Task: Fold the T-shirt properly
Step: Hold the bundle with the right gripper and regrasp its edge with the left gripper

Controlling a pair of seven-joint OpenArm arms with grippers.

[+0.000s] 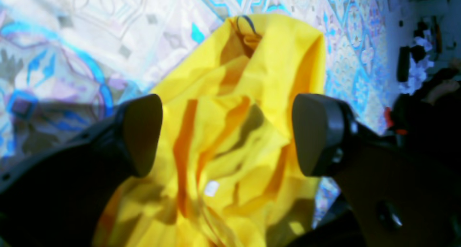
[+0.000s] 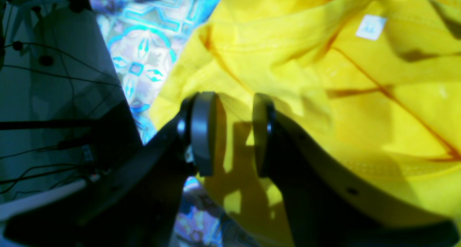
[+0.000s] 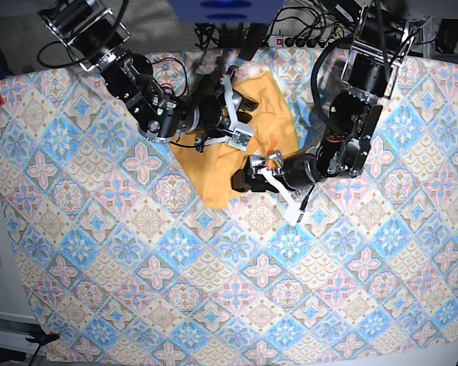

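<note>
- A crumpled yellow T-shirt (image 3: 237,145) lies bunched near the far middle of the tabletop (image 3: 137,290), on a tablecloth (image 3: 351,267) patterned in blue and pink diamonds, with both arms bent over it.
- The left end effector (image 1: 227,133) hangs just above the cloth with its two dark pads standing wide apart; rumpled yellow folds fill the gap between them, and neither pad is seen pressing the fabric (in the base view this arm reaches in from the right side).
- At the shirt's far edge in the left wrist view, a small black loop mark (image 1: 246,23) shows beside a raised fold, and a small white tag (image 1: 211,188) sits among the creases closer to the camera.
- The right end effector (image 2: 234,133) is down at the shirt's edge with its pads partly closed; yellow cloth shows in the narrow gap between them, but whether the pads actually pinch it cannot be told from these views.
- In the right wrist view a stitched seam runs across the fabric, and the same white tag (image 2: 371,26) appears near the upper right.
- Beyond the tabletop's far edge, the base view shows a tangle of black cables (image 3: 290,30) and a power strip (image 3: 301,42).
</note>
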